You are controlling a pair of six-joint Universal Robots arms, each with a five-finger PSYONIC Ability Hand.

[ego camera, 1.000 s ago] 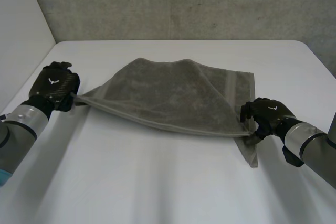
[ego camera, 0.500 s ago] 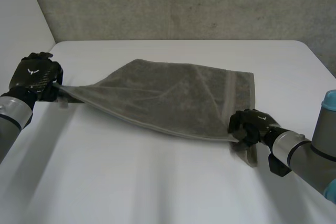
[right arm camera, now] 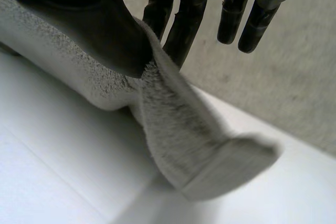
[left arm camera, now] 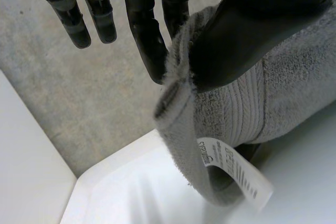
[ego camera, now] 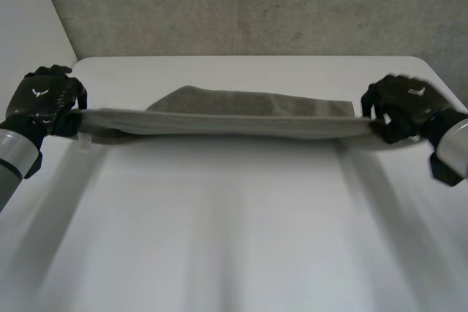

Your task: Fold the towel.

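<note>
A grey towel point(ego camera: 234, 116) hangs stretched between my two hands above the white table point(ego camera: 234, 239), its near edge taut and its far part still resting on the table. My left hand point(ego camera: 44, 100) pinches the towel's left corner point(left arm camera: 184, 103) between thumb and fingers; a white label point(left arm camera: 231, 169) dangles below the grip. At the other end my right hand point(ego camera: 406, 104) pinches the right corner point(right arm camera: 157, 93) the same way, with a loose flap of towel point(right arm camera: 220, 166) hanging beneath it.
A grey concrete wall point(ego camera: 248, 5) rises behind the table's far edge. The table's left edge point(left arm camera: 79, 182) lies below my left hand.
My right hand closed on the towel's right corner and lifted it up and outward. The left hand raised its corner too, so the near edge now stretches straight between them.
</note>
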